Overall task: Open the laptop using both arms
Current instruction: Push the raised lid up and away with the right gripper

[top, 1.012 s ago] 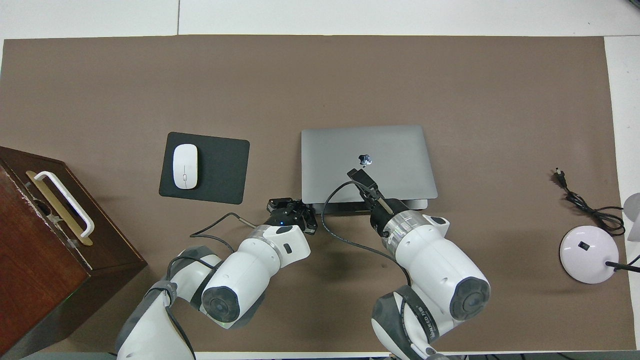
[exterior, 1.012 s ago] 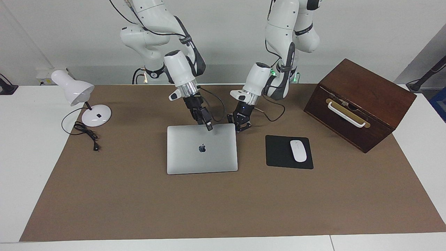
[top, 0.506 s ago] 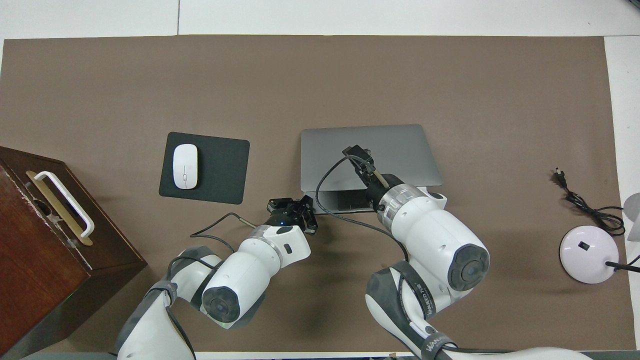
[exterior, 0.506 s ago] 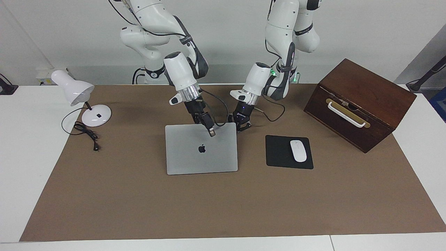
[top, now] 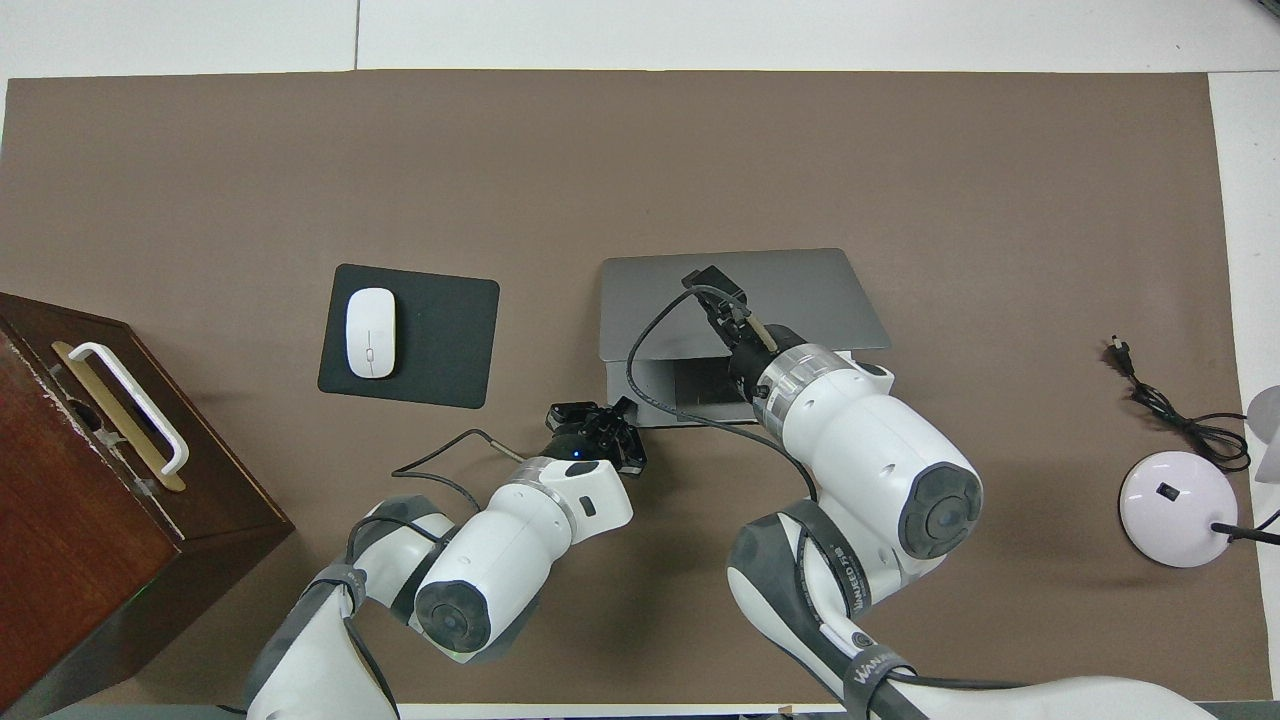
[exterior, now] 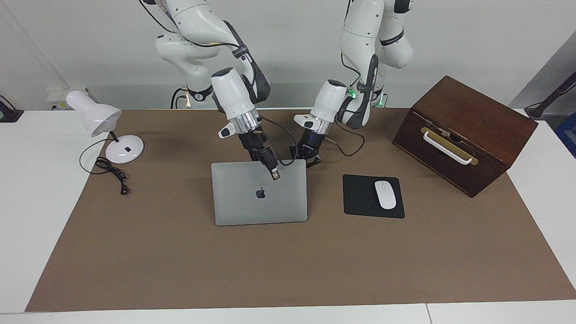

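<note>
The laptop [exterior: 259, 192] sits partly open; the right pincer [exterior: 271, 171], wide open at its lid edge, should lift slowly while the left pincer [exterior: 310, 158], pressed together, steadies the base

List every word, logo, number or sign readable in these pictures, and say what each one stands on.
Apple logo, a sign with no words: centred on the lid of the laptop.
"WANEED" or something close, not sure: a strap on the right arm, in the overhead view.
Small print on the left gripper: too small to read.
Nothing readable on the mouse, mouse pad, wooden box or lamp.
</note>
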Motion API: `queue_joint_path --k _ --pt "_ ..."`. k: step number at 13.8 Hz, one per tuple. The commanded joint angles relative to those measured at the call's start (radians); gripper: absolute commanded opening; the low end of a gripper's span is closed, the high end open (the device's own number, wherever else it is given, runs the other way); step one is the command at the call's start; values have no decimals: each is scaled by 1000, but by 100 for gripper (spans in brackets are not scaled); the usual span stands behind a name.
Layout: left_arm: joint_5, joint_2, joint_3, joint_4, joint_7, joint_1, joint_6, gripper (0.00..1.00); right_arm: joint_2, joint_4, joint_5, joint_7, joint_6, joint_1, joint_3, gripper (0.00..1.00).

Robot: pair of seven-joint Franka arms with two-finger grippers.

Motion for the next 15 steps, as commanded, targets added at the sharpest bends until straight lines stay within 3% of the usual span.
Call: queue_joint_path --k 1,5,15 --pt "8 56 0 14 -16 -26 3 0 23 31 24 -61 -19 -13 5 100" --pt "8 58 2 14 -16 -26 5 0 30 46 24 -78 -32 -21 4 100" --pt "10 58 3 14 -15 -26 5 0 53 295 13 -91 -416 -35 -16 100"
